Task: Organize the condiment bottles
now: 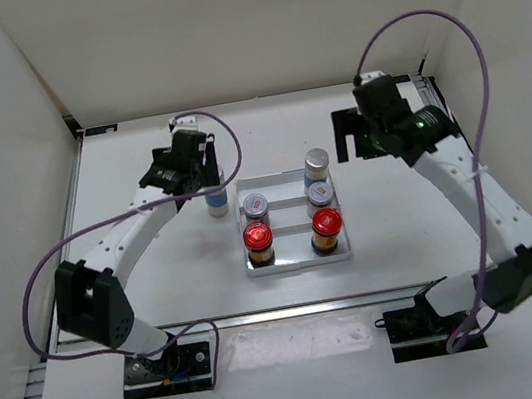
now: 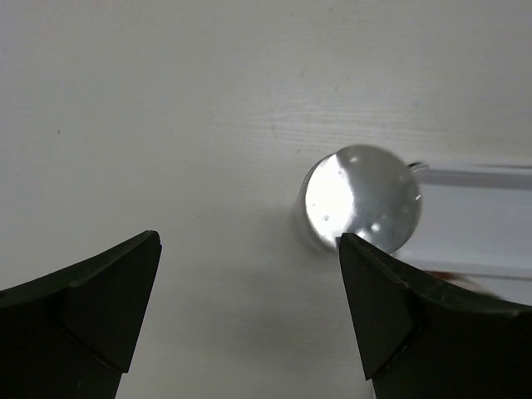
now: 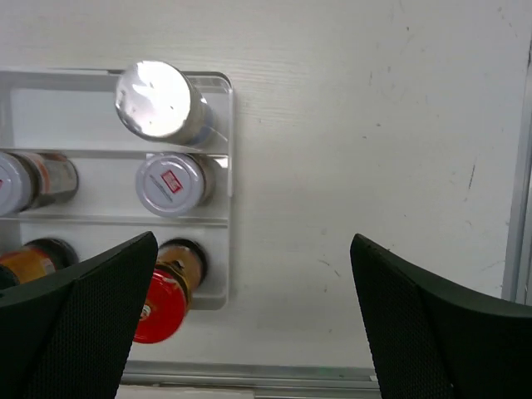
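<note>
Seen from the top external camera, five of the six condiment bottles already stand in the white tray. A tall silver-capped bottle is in its far right slot, two short grey-capped jars are in its middle row, and two red-capped jars are in its near row. The tray's far left slot is bare. The last bottle, blue-labelled, stands on the table just left of the tray, under the left gripper. The right gripper hangs off the tray's far right corner. I judge that one placement remains.

From the left wrist, the fingers are spread and empty. The last bottle's silver cap lies just ahead of one fingertip, beside the tray's rim, not between the two.

From the right wrist, the fingers are spread wide with nothing between them, over bare table right of the tray. The tall bottle and the right-hand jars stand upright in their slots.

The tray's rim and the neighbouring grey-capped jar look like the likely obstacles on the way to the free slot.
</note>
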You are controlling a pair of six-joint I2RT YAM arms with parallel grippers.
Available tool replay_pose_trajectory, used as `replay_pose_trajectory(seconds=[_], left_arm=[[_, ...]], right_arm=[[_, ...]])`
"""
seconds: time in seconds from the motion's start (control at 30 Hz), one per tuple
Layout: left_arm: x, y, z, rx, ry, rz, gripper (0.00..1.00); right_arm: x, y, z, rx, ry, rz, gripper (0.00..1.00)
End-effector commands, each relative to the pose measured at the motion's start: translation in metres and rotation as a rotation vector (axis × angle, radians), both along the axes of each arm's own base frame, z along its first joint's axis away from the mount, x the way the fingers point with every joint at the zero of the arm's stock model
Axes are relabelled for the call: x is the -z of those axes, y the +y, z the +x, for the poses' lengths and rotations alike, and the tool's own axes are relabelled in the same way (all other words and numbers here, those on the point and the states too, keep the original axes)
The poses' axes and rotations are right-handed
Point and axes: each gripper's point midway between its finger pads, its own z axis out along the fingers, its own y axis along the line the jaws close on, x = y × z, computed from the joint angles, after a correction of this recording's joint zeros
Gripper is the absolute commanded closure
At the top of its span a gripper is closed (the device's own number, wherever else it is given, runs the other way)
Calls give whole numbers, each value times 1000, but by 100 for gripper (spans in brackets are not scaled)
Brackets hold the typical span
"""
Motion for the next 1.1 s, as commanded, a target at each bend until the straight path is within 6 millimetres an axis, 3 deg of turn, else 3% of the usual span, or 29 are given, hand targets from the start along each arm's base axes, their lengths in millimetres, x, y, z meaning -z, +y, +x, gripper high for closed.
replay_pose_trajectory(seconds=[0.0, 0.1, 0.33, 0.5, 0.77, 1.07], left_arm=[[-12, -16, 15, 14, 35, -23, 0], [-15, -25, 27, 16, 27, -45, 0], [5, -45, 44, 6, 76, -104, 0], [10, -57, 42, -1, 92, -162, 0], [31, -54, 30, -29, 144, -171, 0], [28, -51, 21, -62, 135, -182, 0]], right_arm=[[41, -29, -33, 28, 102, -96, 0], [41, -42, -51, 23, 93, -105, 0], [54, -61, -80, 30, 136, -139, 0], [64, -67, -95, 36, 157, -143, 0], [73, -76, -108, 57, 140, -146, 0], [77, -81, -113, 73, 125, -142, 0]])
